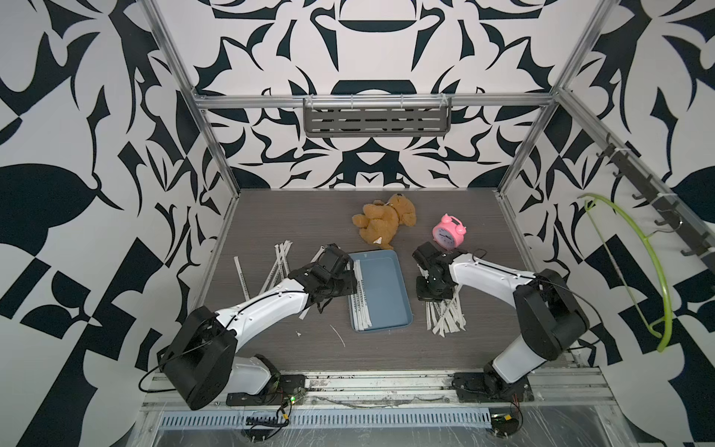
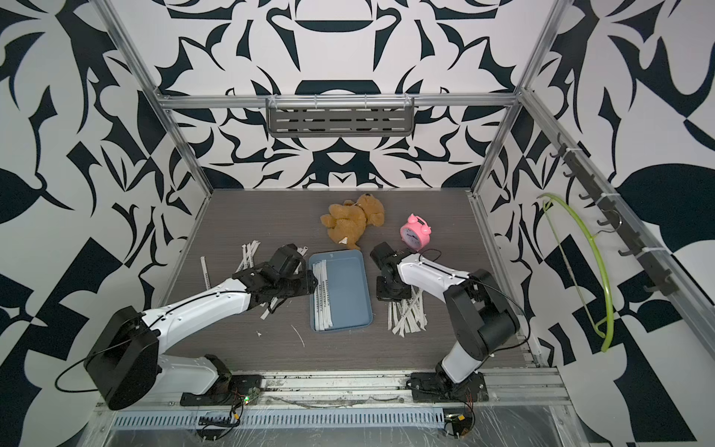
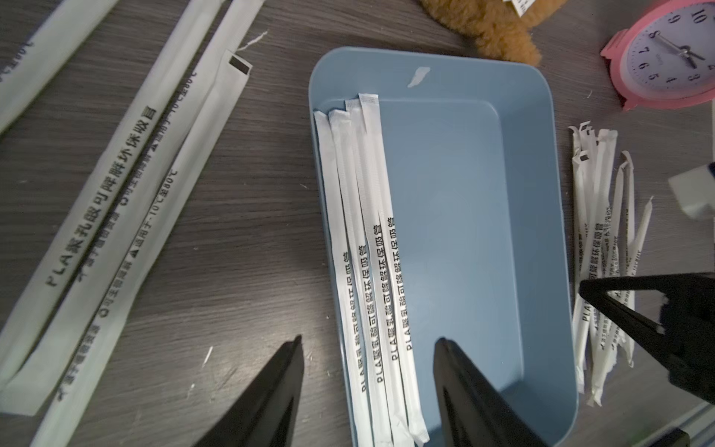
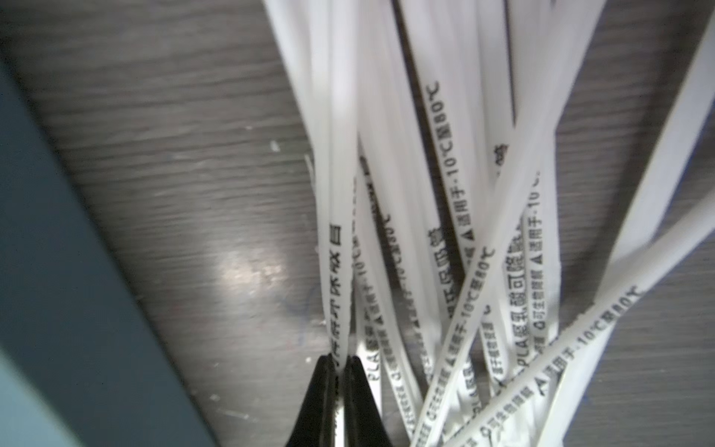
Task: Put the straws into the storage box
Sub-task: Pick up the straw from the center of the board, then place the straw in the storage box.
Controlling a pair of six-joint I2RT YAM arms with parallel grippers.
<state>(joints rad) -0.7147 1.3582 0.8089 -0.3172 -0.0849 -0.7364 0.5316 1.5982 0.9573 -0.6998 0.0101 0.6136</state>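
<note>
Nearest the arms' bases, a thin white paper sliver (image 1: 337,334) lies on the dark wood-grain tabletop (image 1: 309,216). Just beyond it, on the robot's right, a loose heap of long flat white paper-wrapped straws (image 1: 445,317) with black print fans out just beside the storage box (image 1: 383,294), a shallow blue-grey plastic tray with rounded corners. The right gripper (image 4: 339,365) is down in this heap, its black fingers pinched tight on a single straw (image 4: 336,251), the one nearest the box.

Inside the box, several more straws (image 3: 367,232) lie side by side along its left wall, and a small white scrap (image 3: 418,76) sits at its far end. The left gripper (image 3: 367,342) hovers over the box's left rim with its fingers spread wide and holding nothing, one tip over the table and the other over the box.

Further left, other straws (image 1: 278,263) lie scattered on the table. Beyond the box, a brown plush teddy bear (image 1: 385,220) lies near a round pink alarm clock (image 1: 448,231). A grey slotted metal shelf (image 1: 377,120) hangs on the patterned back wall.
</note>
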